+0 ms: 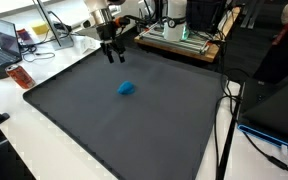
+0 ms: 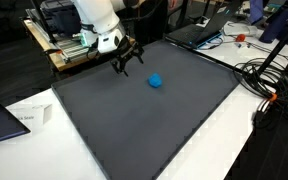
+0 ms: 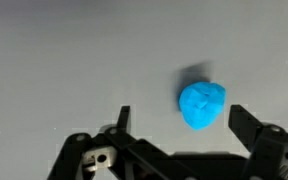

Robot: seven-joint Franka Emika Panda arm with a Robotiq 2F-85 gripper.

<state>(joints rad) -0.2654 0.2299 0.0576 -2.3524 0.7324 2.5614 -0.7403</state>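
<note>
A small crumpled bright-blue lump (image 1: 127, 88) (image 2: 156, 81) lies alone on the dark grey mat (image 1: 114, 120) (image 2: 144, 120). My gripper (image 1: 112, 52) (image 2: 127, 64) hangs above the mat's far part, a short way from the lump, its jaws spread wide and empty. In the wrist view the blue lump (image 3: 202, 105) lies just ahead of the gripper (image 3: 184, 122), nearer the right fingertip (image 3: 244, 121) than the left one, and touches neither.
The mat lies on a white table (image 1: 24, 140). Past its far edge stand a wooden shelf with equipment (image 1: 179, 35), a laptop (image 1: 6, 45) and a red object (image 1: 21, 77). Cables (image 2: 274, 85) trail beside the mat. Another laptop (image 2: 199, 32) sits at the back.
</note>
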